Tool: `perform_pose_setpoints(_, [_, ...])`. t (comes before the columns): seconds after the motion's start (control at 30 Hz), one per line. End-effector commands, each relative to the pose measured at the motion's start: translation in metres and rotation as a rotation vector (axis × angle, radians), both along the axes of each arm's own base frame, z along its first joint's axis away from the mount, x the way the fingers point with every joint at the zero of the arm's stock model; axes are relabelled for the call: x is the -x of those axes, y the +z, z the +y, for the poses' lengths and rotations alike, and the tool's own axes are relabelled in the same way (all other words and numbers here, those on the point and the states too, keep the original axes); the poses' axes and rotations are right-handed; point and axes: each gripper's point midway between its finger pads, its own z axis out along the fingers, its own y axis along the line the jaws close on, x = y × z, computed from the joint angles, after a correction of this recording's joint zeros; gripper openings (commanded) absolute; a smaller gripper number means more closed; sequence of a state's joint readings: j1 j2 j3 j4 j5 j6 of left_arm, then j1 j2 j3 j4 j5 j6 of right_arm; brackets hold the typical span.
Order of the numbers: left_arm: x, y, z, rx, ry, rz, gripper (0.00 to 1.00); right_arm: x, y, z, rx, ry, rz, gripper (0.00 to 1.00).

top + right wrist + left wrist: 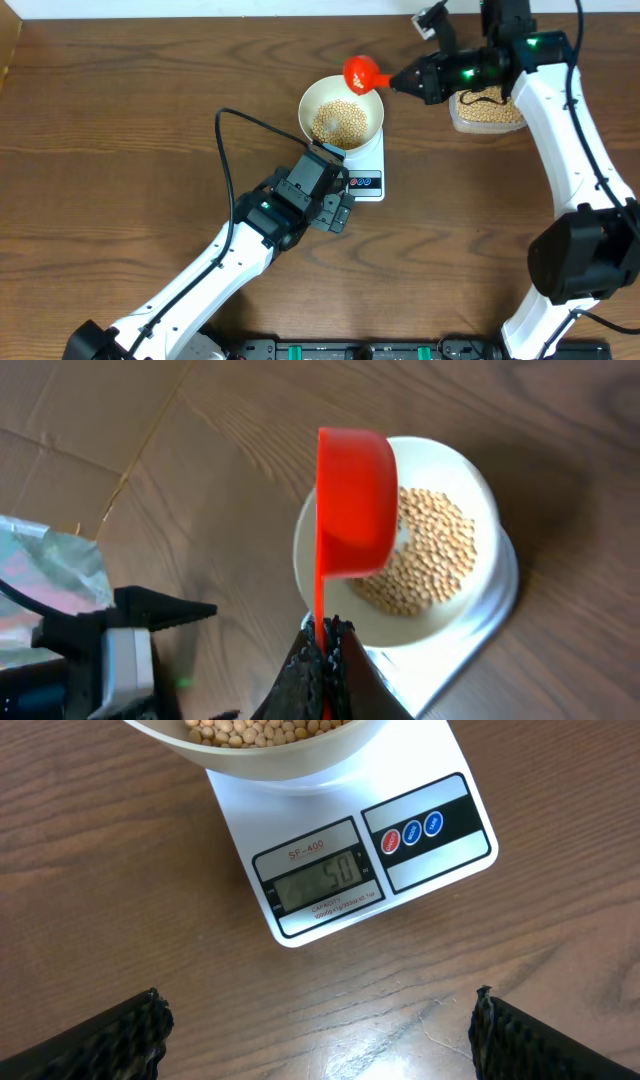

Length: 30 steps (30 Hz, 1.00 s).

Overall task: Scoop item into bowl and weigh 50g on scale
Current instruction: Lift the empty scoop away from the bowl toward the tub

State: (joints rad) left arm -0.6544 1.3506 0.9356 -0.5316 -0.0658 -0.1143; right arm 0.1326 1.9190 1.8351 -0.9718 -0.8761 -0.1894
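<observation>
1. left wrist view: white digital scale (440,860) reads 50, round tan beans (260,728) in its off-white bowl (290,765).
2. left end effector (318,1020) gapes empty; right end effector (322,650), gripping red plastic scoop (355,490), should withdraw level.

On the tabletop (120,150) the scale (366,178) sits near the middle, with the bowl (305,105) on its far part and the beans (340,122) in the bowl. My left pincer (338,212) hangs just near-left of the scale. The scoop (362,72), in my right pincer (395,80), is over the bowl's far-right rim. The tub (455,118) lies right of the bowl, apart from it.
</observation>
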Motion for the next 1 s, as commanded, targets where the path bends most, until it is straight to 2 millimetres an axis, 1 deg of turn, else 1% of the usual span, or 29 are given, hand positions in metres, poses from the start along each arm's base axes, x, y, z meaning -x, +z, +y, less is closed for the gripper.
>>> perform_pose_setpoints(0.0, [-0.001,0.0,0.001,-0.007,-0.003,-0.001,0.97,0.0,0.007,-0.022,-0.014,-0.038,0.013,0.01])
perform_pose_setpoints(0.03, [-0.001,0.0,0.001,-0.007,-0.003,-0.001,0.97,0.0,0.006,-0.028,-0.013,-0.052,0.019,0.01])
perform_pose_setpoints(0.17, [-0.001,0.0,0.001,-0.007,-0.003,-0.001,0.97,-0.003,0.01,-0.062,-0.006,-0.117,0.026,0.01])
perform_pose_setpoints(0.23, [-0.001,0.0,0.001,-0.007,-0.003,-0.001,0.97,-0.003,0.011,-0.082,0.005,-0.16,0.029,0.01])
perform_pose_setpoints(0.27, [-0.001,0.0,0.001,-0.007,-0.003,-0.001,0.97,-0.005,0.009,-0.097,0.031,-0.199,0.033,0.01])
perform_pose_setpoints(0.33, [-0.001,0.0,0.001,-0.007,-0.003,-0.001,0.97,-0.007,0.0,-0.125,0.112,-0.278,0.052,0.01])
perform_pose_setpoints(0.37, [-0.001,0.0,0.001,-0.007,-0.003,-0.001,0.97,-0.007,-0.01,-0.144,0.181,-0.335,0.075,0.01])
perform_pose_setpoints(0.47, [-0.001,0.0,0.001,-0.007,-0.003,-0.001,0.97,-0.005,-0.032,-0.189,0.371,-0.489,0.145,0.01])
perform_pose_setpoints(0.5, [-0.001,0.0,0.001,-0.007,-0.003,-0.001,0.97,-0.004,-0.036,-0.197,0.409,-0.517,0.155,0.01])
perform_pose_setpoints(0.53, [-0.001,0.0,0.001,-0.007,-0.003,-0.001,0.97,-0.004,-0.04,-0.209,0.472,-0.567,0.168,0.01])
perform_pose_setpoints(0.67, [-0.001,0.0,0.001,-0.007,-0.003,-0.001,0.97,-0.005,-0.047,-0.229,0.629,-0.677,0.178,0.01])
perform_pose_setpoints(0.77, [-0.001,0.0,0.001,-0.007,-0.003,-0.001,0.97,-0.004,-0.047,-0.242,0.818,-0.774,0.161,0.01])
perform_pose_setpoints(0.83, [-0.001,0.0,0.001,-0.007,-0.003,-0.001,0.97,-0.003,-0.045,-0.242,0.913,-0.802,0.135,0.01])
perform_pose_setpoints(0.87, [-0.001,0.0,0.001,-0.007,-0.003,-0.001,0.97,-0.003,-0.044,-0.241,0.933,-0.804,0.127,0.01])
perform_pose_setpoints(0.97, [-0.001,0.0,0.001,-0.007,-0.003,-0.001,0.97,-0.003,-0.039,-0.231,1.038,-0.799,0.078,0.01])
